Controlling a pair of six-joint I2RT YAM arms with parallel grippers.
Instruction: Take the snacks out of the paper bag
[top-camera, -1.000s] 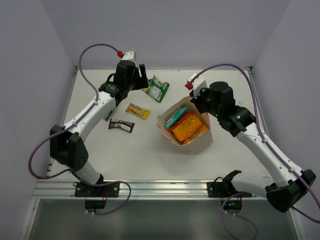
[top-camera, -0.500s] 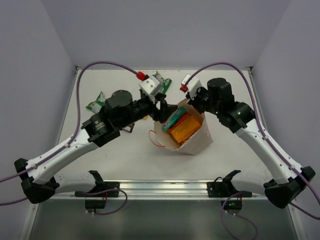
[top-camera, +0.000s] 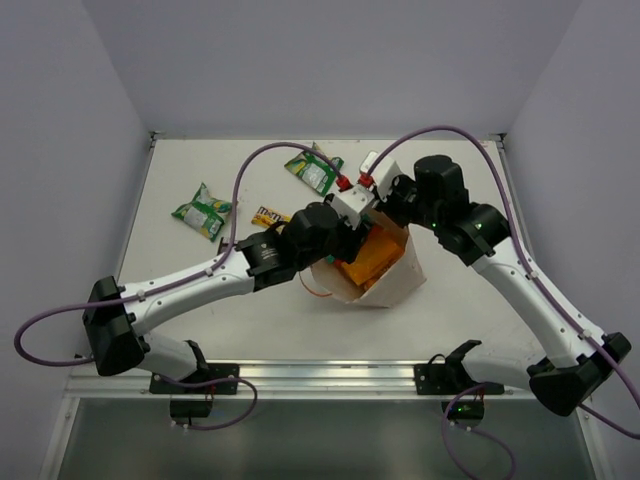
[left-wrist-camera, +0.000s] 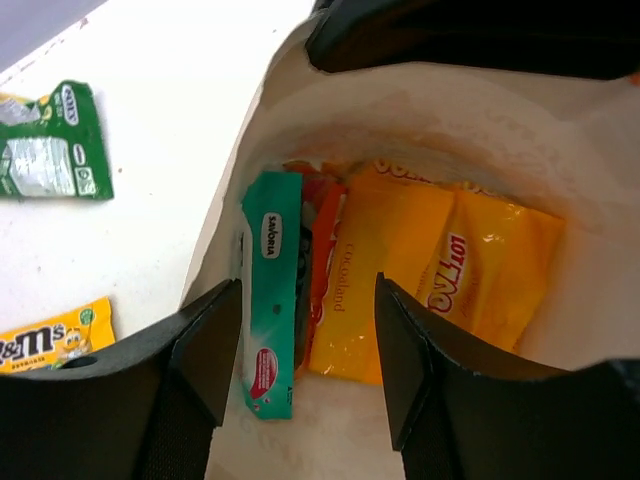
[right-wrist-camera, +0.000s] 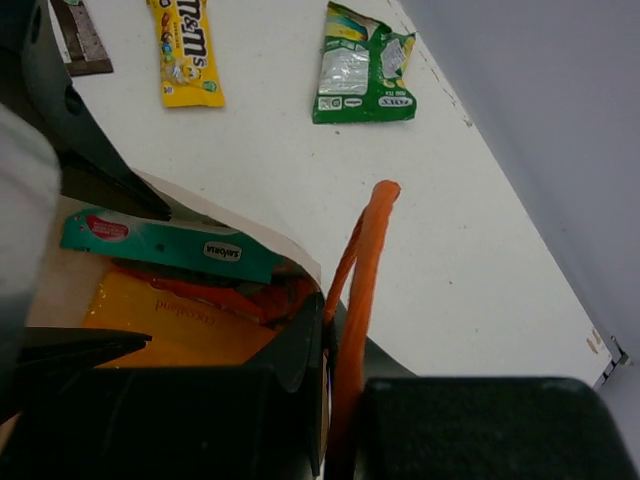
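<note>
Hovering at the mouth of the paper bag (top-camera: 396, 284), the left gripper (left-wrist-camera: 306, 365) holds its jaws spread wide.
Inside the bag, a teal pouch (left-wrist-camera: 272, 290) lies beside one orange bag (left-wrist-camera: 385, 270) and a second orange bag (left-wrist-camera: 490, 270). At the bag's far rim, the right gripper (right-wrist-camera: 335, 350) seems to have its jaws pinched on the paper by the red-orange handle (right-wrist-camera: 365, 260), though the grip is partly hidden. Left of the bag on the worktop (top-camera: 250, 320) lie a yellow bar (top-camera: 268, 215), a dark brown bar (right-wrist-camera: 80, 35) and a green-white pouch (top-camera: 204, 212). Another green-white pouch (top-camera: 315, 170) lies beyond the bag.
</note>
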